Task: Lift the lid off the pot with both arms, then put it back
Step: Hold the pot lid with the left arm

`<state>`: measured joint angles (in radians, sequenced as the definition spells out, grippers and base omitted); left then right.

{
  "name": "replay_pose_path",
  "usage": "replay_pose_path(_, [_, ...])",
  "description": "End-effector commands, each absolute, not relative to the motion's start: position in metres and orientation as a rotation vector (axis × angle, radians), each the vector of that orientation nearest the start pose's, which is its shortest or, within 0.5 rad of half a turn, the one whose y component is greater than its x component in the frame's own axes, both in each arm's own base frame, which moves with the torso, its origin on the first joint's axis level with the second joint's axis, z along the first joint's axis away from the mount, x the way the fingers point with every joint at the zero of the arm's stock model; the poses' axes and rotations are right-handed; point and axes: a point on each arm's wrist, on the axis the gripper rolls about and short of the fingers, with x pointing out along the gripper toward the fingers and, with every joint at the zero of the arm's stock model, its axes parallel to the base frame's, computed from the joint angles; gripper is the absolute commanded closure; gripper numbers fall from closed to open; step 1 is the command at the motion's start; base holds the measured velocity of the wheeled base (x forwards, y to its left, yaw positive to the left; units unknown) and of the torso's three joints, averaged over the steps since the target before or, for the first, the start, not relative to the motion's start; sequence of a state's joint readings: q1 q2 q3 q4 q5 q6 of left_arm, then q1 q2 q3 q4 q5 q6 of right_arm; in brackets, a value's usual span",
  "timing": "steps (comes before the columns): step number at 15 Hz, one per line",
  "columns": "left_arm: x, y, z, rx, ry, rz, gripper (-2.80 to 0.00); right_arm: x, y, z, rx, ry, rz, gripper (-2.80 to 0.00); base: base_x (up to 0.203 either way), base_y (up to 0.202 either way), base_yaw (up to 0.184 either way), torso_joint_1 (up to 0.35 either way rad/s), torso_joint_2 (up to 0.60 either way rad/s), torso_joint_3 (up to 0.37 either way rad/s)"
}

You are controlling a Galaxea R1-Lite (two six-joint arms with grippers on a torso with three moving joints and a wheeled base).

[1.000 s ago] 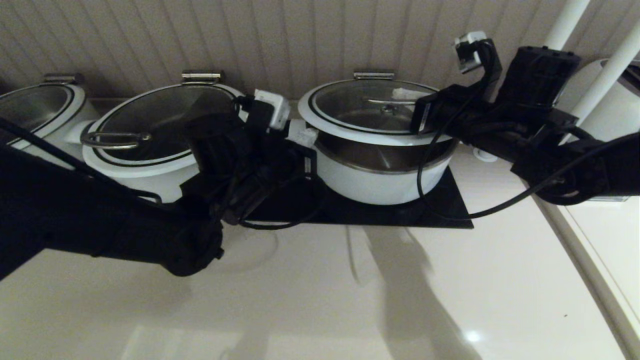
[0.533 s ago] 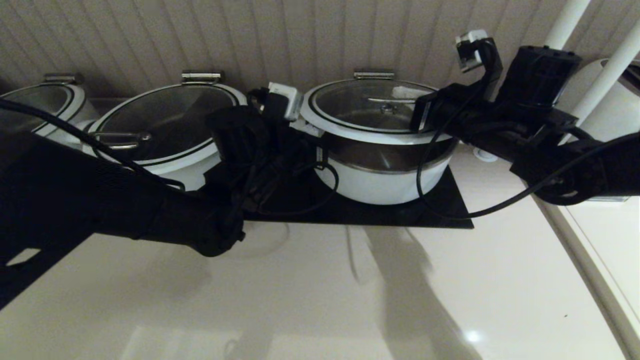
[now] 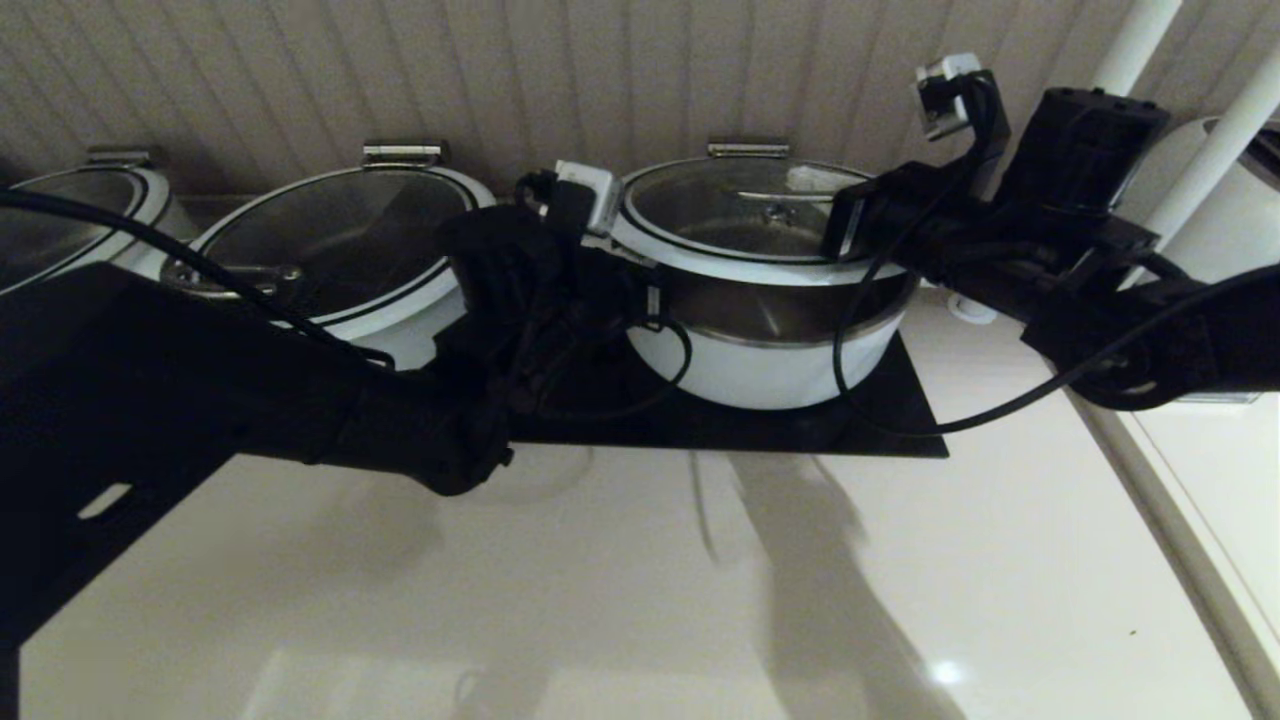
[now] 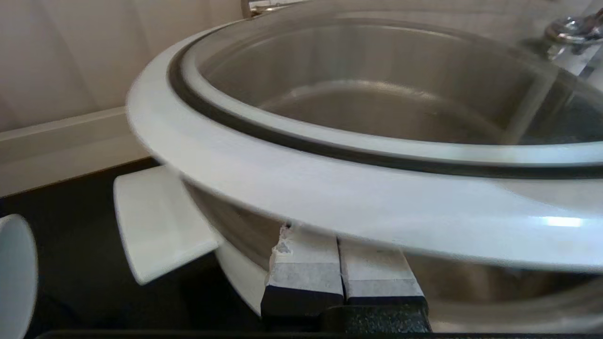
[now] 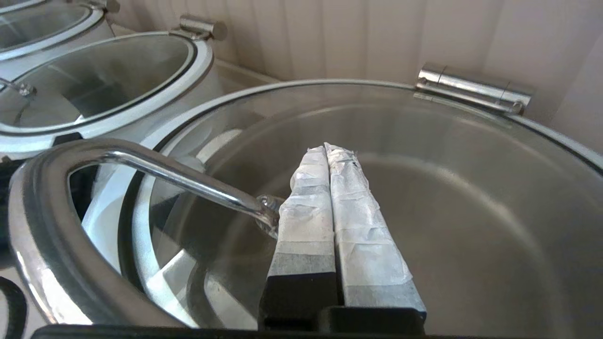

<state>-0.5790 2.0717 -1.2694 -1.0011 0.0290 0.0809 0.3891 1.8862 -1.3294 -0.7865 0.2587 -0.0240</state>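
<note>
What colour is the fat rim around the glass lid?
White, with a thin black ring just inside it. The lid shows it best in the left wrist view.

The head view is dim and warm-toned. The pale glossy countertop [image 3: 640, 600] carries a small bright glare spot at the lower right of the frame and soft broad shadows across its middle and lower centre. The two black robot arms read as near-solid dark masses with little surface detail, darkest at the left edge.

In the left wrist view, light is brighter; the round glass lid with wide white rim [image 4: 358, 197] shows a small glare patch at the right and looks soft and smeared along its near edge.

The right wrist view is evenly lit; the curved steel bar handle [image 5: 188, 181] shows bright highlights, and the large curved shape at lower left is blurred.
</note>
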Motion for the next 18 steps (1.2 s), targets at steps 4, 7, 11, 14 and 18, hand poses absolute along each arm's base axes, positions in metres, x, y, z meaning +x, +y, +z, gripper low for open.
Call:
replay_pose_path(4, [0.358, -0.237, 0.218, 0.006, -0.25, -0.543, 0.0, 0.341, 0.146, 0.285, -0.011, -0.248, 0.642, 0.0, 0.0, 0.0, 0.0, 0.0, 0.0, 0.0])
replay_pose_path(7, [0.359, -0.237, 0.217, 0.007, -0.247, -0.542, 0.0, 0.334, 0.143, 0.284, -0.014, -0.222, 0.643, 0.0, 0.0, 0.0, 0.0, 0.0, 0.0, 0.0])
replay_pose_path(11, [0.359, -0.237, 0.218, 0.006, -0.248, -0.531, 0.0, 0.32, 0.138, 0.294, -0.018, -0.172, 0.648, 0.0, 0.0, 0.0, 0.0, 0.0, 0.0, 0.0])
replay_pose_path(14, [0.359, -0.237, 0.218, 0.005, -0.248, -0.529, 0.0, 0.305, 0.132, 0.305, -0.019, -0.145, 0.649, 0.0, 0.0, 0.0, 0.0, 0.0, 0.0, 0.0])
replay_pose_path(18, [0.358, -0.236, 0.22, 0.004, -0.251, -0.527, 0.0, 0.269, 0.116, 0.326, -0.021, -0.092, 0.649, 0.0, 0.0, 0.0, 0.0, 0.0, 0.0, 0.0])
